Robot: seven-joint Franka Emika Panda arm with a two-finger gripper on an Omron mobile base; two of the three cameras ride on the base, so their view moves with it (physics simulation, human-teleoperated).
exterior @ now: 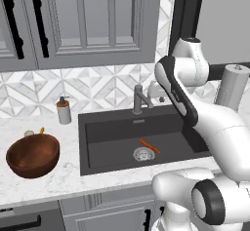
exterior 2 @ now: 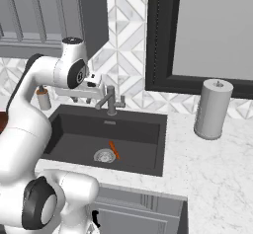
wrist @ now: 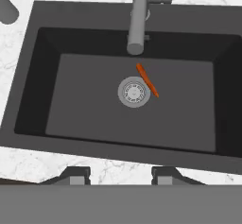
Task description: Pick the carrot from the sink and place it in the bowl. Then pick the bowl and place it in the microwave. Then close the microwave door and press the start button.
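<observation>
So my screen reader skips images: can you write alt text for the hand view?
A thin orange carrot lies on the floor of a black sink, just right of the round silver drain. A grey faucet reaches over the basin, and the open gripper hangs above the near marble edge.

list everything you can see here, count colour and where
carrot: 1, orange, on sink floor beside drain
sink: 1, matte black, set in counter
drain: 1, silver, mid sink floor
faucet: 1, dark grey, behind sink
bowl: 1, reddish-brown, on counter left of sink
soap dispenser: 1, grey and brown, by backsplash
paper towel roll: 1, grey, counter right of sink
tool: 1, dark tips apart, high over sink
</observation>
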